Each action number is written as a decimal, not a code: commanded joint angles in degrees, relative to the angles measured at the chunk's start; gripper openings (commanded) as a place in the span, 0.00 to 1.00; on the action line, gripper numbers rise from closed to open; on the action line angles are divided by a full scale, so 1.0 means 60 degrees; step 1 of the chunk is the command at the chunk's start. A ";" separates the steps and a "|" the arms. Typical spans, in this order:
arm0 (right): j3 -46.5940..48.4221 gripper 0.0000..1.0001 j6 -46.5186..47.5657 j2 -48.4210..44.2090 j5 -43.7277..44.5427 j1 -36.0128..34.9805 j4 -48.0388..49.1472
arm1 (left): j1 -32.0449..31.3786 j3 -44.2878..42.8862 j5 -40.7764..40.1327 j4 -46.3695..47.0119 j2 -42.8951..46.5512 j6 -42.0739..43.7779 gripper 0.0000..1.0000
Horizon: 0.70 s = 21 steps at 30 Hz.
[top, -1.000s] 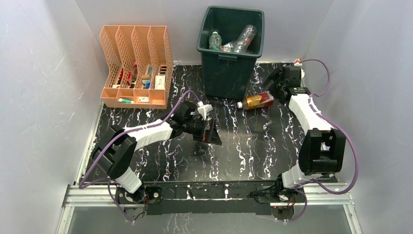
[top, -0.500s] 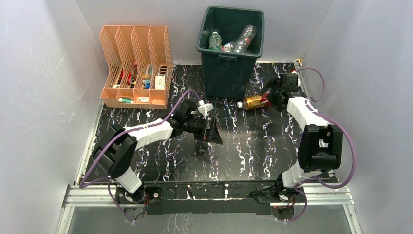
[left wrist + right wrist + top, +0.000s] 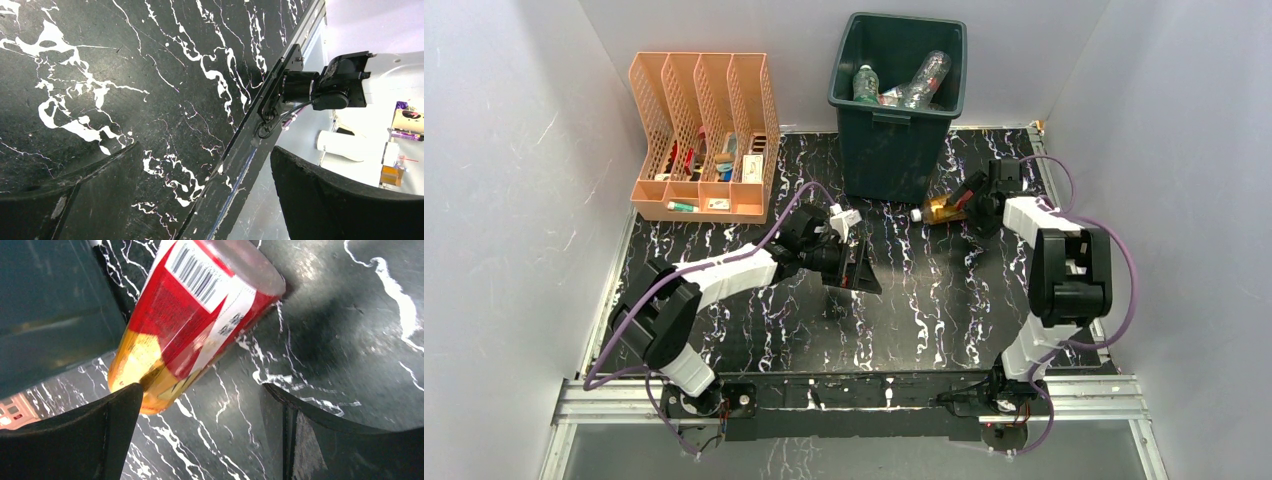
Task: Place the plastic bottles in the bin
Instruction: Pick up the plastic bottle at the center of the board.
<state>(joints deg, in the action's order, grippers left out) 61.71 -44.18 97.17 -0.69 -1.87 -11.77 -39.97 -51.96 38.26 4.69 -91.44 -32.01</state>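
One plastic bottle (image 3: pixel 942 209) with amber liquid and a red label lies on its side on the black marbled table, just right of the dark green bin (image 3: pixel 892 150). My right gripper (image 3: pixel 969 203) is open and hovers over the bottle's base end. In the right wrist view the bottle (image 3: pixel 200 315) lies just ahead of the right gripper (image 3: pixel 200 392), its lower end beside one finger, and the bin wall (image 3: pixel 50 315) is at the left. Other bottles (image 3: pixel 914 85) lie inside the bin. My left gripper (image 3: pixel 856 268) is open and empty at mid-table; the left gripper (image 3: pixel 205 167) frames only bare tabletop.
A peach slotted file organizer (image 3: pixel 704 140) with small items stands at the back left. White walls close in on both sides and the back. The table's metal front edge (image 3: pixel 260 125) shows in the left wrist view.
My right arm has swung from the back right corner toward the lying bottle, bringing its open gripper over the bottle's base end. The left arm has barely moved.
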 commanded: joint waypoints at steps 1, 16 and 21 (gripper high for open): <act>0.0989 0.98 -0.0264 0.0871 -0.0109 0.0062 0.0460 | -0.0033 -0.0009 -0.0011 0.0024 0.0642 -0.0036 0.98; 0.2314 0.98 -0.0263 0.1927 -0.0113 0.0238 0.0414 | -0.0033 0.0010 -0.0034 -0.0095 0.0883 -0.0021 0.98; 0.2749 0.98 -0.0083 0.2460 -0.0184 0.0498 0.0253 | -0.0033 0.0022 -0.0052 -0.0144 0.0907 -0.0005 0.98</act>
<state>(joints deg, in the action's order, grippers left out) 75.20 -46.02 110.00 -1.56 -0.51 -9.45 -39.97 -51.96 37.47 4.45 -89.17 -32.18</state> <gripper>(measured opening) 0.981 0.981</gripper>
